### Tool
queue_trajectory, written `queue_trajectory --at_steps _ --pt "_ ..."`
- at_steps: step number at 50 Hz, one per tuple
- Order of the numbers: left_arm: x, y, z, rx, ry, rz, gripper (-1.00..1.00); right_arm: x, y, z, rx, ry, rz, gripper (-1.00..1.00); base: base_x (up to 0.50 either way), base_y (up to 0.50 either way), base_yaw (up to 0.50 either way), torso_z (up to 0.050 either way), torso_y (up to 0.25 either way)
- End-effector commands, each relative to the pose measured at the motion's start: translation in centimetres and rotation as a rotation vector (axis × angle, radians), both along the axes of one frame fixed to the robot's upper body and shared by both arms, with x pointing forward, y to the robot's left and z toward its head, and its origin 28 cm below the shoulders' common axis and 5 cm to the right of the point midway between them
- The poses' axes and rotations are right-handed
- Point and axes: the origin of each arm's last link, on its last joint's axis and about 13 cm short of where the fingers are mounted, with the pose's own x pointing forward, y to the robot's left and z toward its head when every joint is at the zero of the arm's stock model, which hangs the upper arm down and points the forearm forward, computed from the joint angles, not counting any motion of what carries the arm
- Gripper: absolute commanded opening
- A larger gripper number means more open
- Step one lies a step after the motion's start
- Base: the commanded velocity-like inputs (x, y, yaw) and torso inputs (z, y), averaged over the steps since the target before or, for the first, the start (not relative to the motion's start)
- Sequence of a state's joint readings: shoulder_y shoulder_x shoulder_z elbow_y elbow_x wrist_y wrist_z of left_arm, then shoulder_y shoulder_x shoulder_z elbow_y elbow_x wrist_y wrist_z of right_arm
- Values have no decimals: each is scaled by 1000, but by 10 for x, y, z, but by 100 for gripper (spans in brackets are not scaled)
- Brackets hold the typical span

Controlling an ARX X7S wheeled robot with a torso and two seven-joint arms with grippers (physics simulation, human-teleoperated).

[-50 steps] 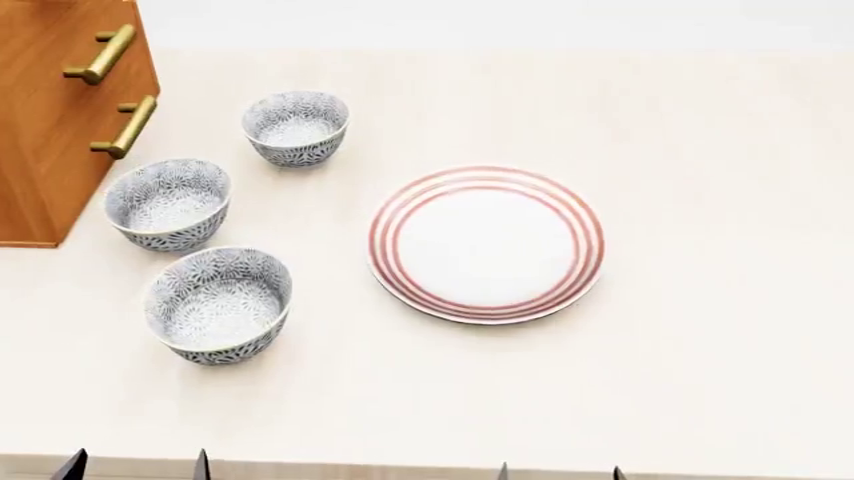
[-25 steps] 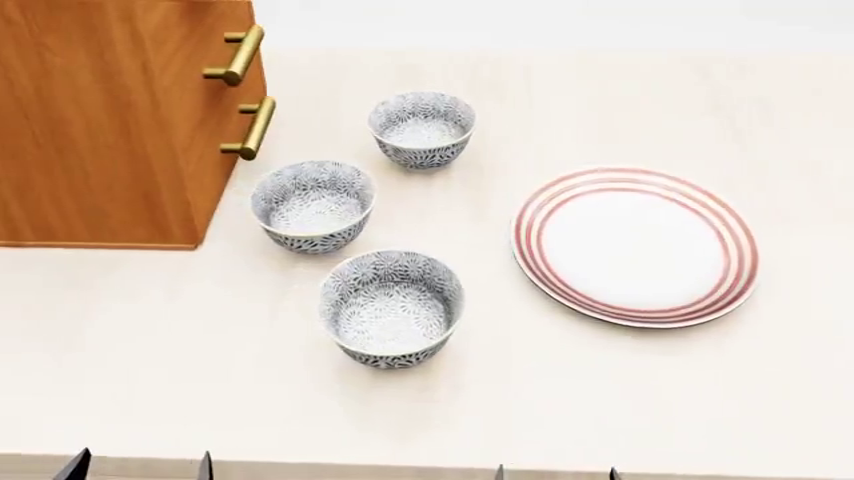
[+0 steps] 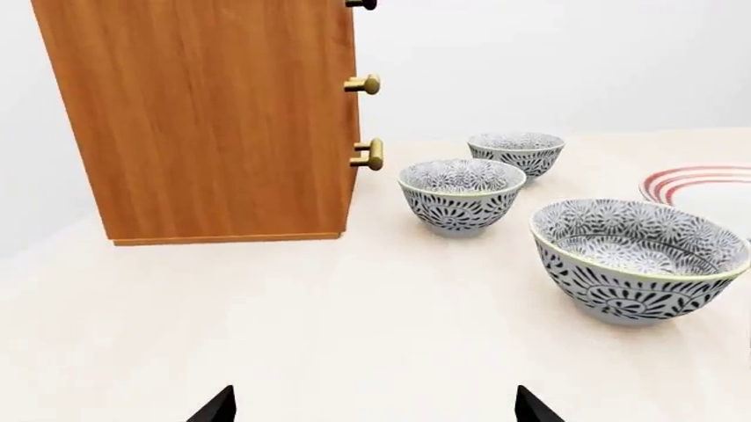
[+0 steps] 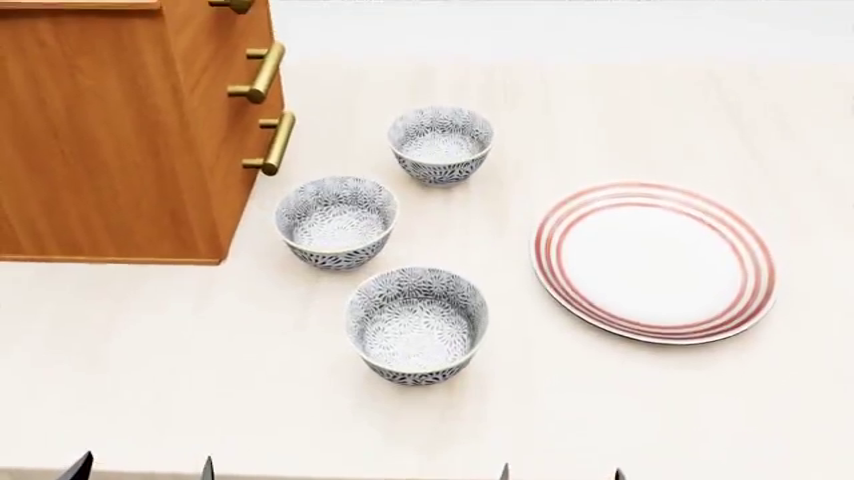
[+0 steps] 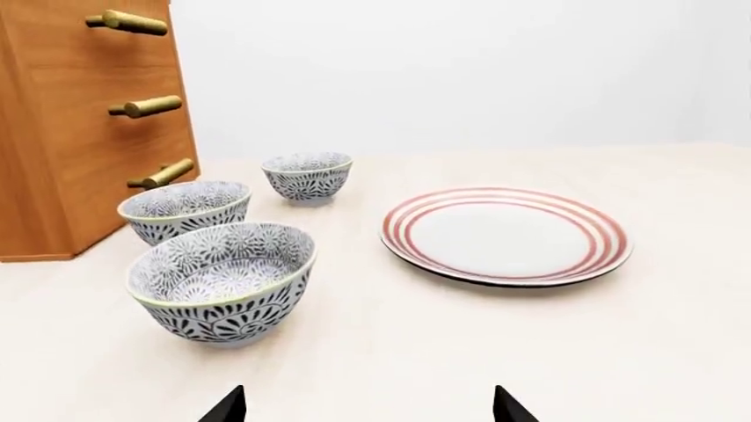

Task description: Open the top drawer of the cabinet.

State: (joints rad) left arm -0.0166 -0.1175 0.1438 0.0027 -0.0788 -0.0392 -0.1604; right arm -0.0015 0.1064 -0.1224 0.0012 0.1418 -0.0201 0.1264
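Both my arms are low at the near table edge; only the fingertip points show along the bottom of the head frame. Left gripper [image 4: 140, 466]: tips spread apart, nothing between them. Right gripper [image 4: 561, 470]: same, tips apart, holding nothing. Both wrist views look level across the table [image 4: 160, 370] toward the cabinet and dishes.

Cabinet [image 4: 107, 130] sits upper left of the head frame, standing upright on the table, long axis vertical, drawer fronts facing frame right toward the bowls. Top drawer [image 5: 88, 40] is at the upper left of the right wrist frame, front flush with the two below, closed. Its brass handle [image 5: 127, 22] is a bar lying horizontal across the front.

Three patterned bowls [image 4: 336, 220] run in a bent row just right of the cabinet, apart from it. Red-ringed plate [image 4: 654, 262] is at mid right, well clear of the bowls.
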Motion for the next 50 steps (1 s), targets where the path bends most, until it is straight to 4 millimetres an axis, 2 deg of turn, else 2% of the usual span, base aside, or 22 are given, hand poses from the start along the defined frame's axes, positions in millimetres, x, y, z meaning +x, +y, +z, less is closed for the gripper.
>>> queue_trajectory --at_steps 1,36,41,50 --pt "1 0 0 2 12 2 100 1 0 -1 1 6 -6 100 0 0 0 50 20" --pt "1 1 0 -15 -2 7 100 0 0 -1 2 9 -6 100 0 0 0 50 18" --pt "0 1 0 -9 7 5 100 1 0 0 -3 12 -9 100 14 0 0 0 0" --pt "0 1 0 -12 7 3 100 0 0 -1 -5 13 -9 100 352 0 0 0 0"
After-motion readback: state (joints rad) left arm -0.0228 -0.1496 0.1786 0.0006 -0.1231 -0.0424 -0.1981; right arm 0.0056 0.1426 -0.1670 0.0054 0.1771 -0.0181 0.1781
